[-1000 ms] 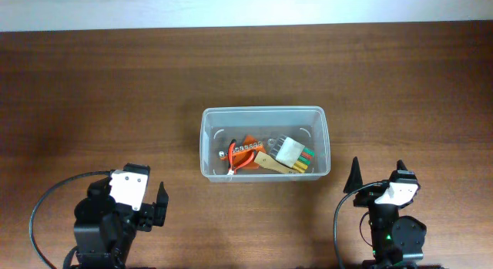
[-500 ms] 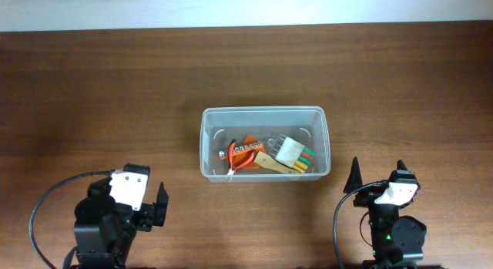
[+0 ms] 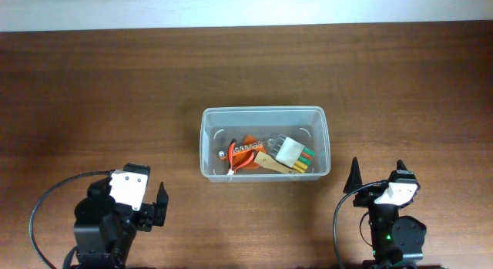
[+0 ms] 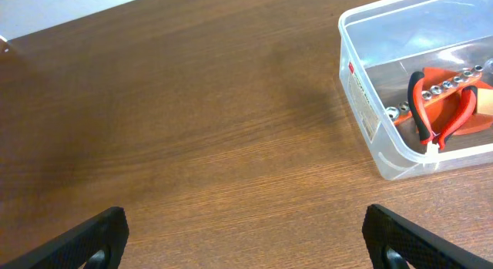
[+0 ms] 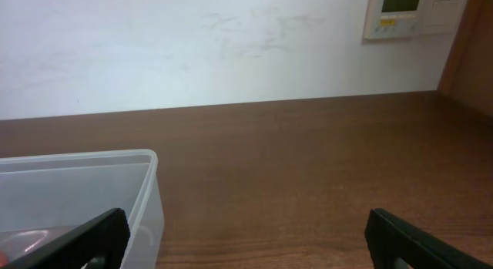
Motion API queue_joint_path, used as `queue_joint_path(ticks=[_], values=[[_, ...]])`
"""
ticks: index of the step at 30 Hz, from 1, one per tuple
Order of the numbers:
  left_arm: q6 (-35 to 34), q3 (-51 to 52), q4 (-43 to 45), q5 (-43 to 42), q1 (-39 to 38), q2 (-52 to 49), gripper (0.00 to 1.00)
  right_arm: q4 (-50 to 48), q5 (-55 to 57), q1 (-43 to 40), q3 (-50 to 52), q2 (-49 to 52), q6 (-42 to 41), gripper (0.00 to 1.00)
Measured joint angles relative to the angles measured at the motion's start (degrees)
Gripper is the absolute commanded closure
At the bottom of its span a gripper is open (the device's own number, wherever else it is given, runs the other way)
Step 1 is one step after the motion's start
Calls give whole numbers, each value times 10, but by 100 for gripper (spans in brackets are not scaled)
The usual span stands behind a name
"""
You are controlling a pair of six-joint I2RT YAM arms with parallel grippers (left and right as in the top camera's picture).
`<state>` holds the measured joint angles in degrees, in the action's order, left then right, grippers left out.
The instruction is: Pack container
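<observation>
Nothing has shifted over the last second: both arms and the container [image 3: 262, 109] sit exactly where they were. This stillness, with no loose item visible on the bench [image 3: 115, 84] in any view, suggests the packing is finished or paused.

The clear tub holds red-handled pliers [image 4: 431, 107], an orange rail of sockets [image 4: 451, 82] and a tool with green, yellow and red parts [image 3: 296, 155], all bunched toward its near wall.

The left gripper [image 4: 243, 215] is well apart from the container, off its near left corner. Its fingers are spread wide and hold nothing, and the tub lies ahead of them and to the right.

The right gripper [image 5: 246, 215] is closer, just off the container's near right corner. Its fingers are likewise released and empty. The tub's corner lies ahead of them to the left, not between them.
</observation>
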<state>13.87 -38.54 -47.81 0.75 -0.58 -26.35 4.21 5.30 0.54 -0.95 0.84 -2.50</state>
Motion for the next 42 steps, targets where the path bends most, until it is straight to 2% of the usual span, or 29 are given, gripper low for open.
queue_joint_path(ticks=[5, 10, 17, 22, 27, 35, 42], values=[[0, 7, -5, -34, 0, 14, 1, 0, 0, 0, 0, 0, 0, 1], [0, 86, 43, -100, 0, 113, 1, 0, -1, 0, 0, 0, 0, 1], [0, 264, 308, -116, 0, 241, 1, 0, -2, 0, 1, 0, 0, 1], [0, 343, 449, -90, 0, 255, 1, 0, -2, 0, 1, 0, 0, 1], [0, 378, 441, -62, -3, 256, 1, 0, -2, 0, 1, 0, 0, 1], [-65, 378, 438, 29, -3, 256, 1, 0, -2, 0, 1, 0, 0, 1], [-102, 378, 438, 43, -3, 256, 1, 0, -2, 0, 1, 0, 0, 1]])
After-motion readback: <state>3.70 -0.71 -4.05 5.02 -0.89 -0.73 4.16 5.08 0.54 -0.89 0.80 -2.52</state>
